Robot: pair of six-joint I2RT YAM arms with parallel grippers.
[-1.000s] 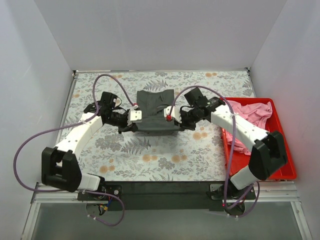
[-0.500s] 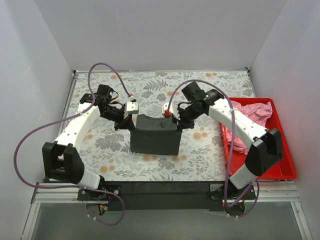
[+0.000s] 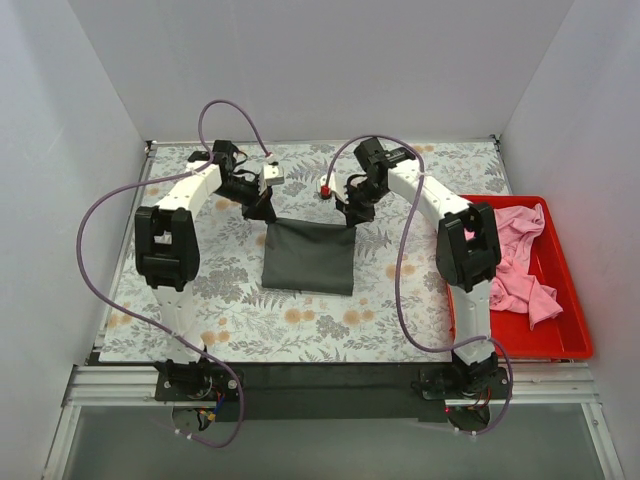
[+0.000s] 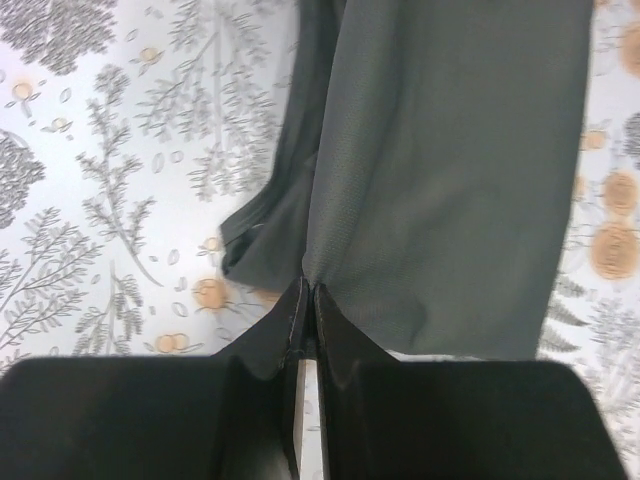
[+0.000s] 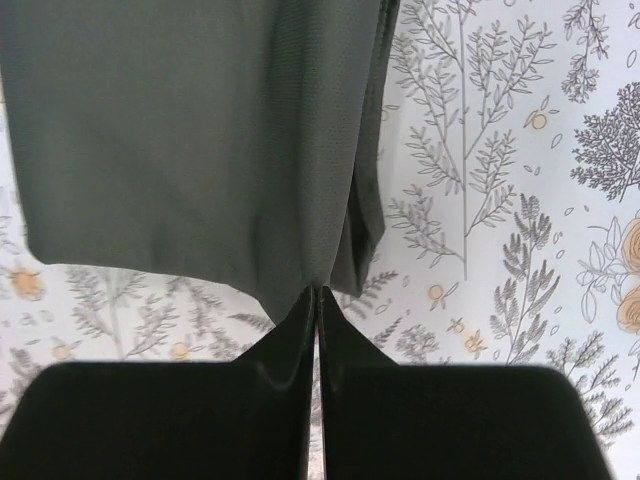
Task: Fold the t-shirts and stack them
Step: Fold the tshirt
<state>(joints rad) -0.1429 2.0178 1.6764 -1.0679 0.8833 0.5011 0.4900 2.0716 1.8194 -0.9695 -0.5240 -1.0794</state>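
The dark charcoal grey t-shirt (image 3: 308, 258) is folded into a rectangle at the middle of the table. My left gripper (image 3: 266, 213) is shut on its far left corner, and my right gripper (image 3: 350, 214) is shut on its far right corner. The corners are lifted and the near part rests on the cloth. In the left wrist view the shirt (image 4: 440, 170) hangs from the closed fingertips (image 4: 308, 290). In the right wrist view the shirt (image 5: 190, 130) hangs from the closed fingertips (image 5: 317, 293). The pink t-shirts (image 3: 515, 255) lie heaped in the red tray.
The red plastic tray (image 3: 570, 335) stands at the right edge of the table. The floral table cloth (image 3: 200, 300) covers the table. White walls stand at the left, back and right. Purple cables loop above both arms.
Both grippers have moved toward the far side of the table, carrying the grey shirt's corners with them. The shirt has kept its rectangular shape.
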